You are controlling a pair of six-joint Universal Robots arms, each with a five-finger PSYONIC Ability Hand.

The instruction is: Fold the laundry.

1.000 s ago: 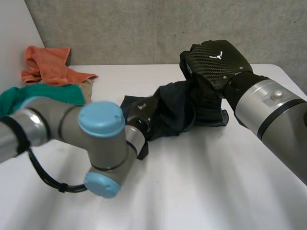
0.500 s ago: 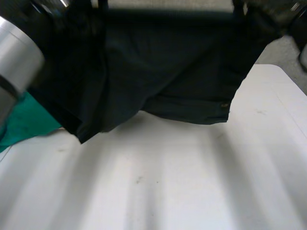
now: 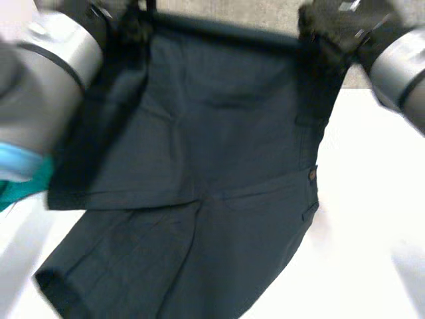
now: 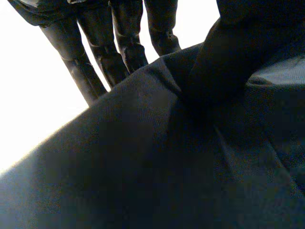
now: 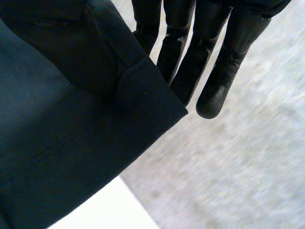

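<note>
A pair of dark navy shorts (image 3: 219,166) hangs spread wide in the air over the white table (image 3: 372,199). The waistband is stretched level between my two hands, and the legs hang down toward the front. My left hand (image 3: 133,26) grips one waistband corner. In the left wrist view its straight fingers (image 4: 121,43) lie behind the shorts (image 4: 167,157), with the thumb pinching the fabric from the front. My right hand (image 3: 332,30) grips the other corner. The right wrist view shows its fingers (image 5: 209,57) straight behind the folded waistband corner of the shorts (image 5: 71,133).
A green cloth (image 3: 26,186) lies on the table at the left, partly behind my left arm (image 3: 46,80). A grey wall (image 3: 232,13) stands behind the table. Bare tabletop lies to the right of the shorts.
A second ago the shorts lay bunched on the table between my hands. Both hands rose and drew apart, and the shorts have now dropped open to full length.
</note>
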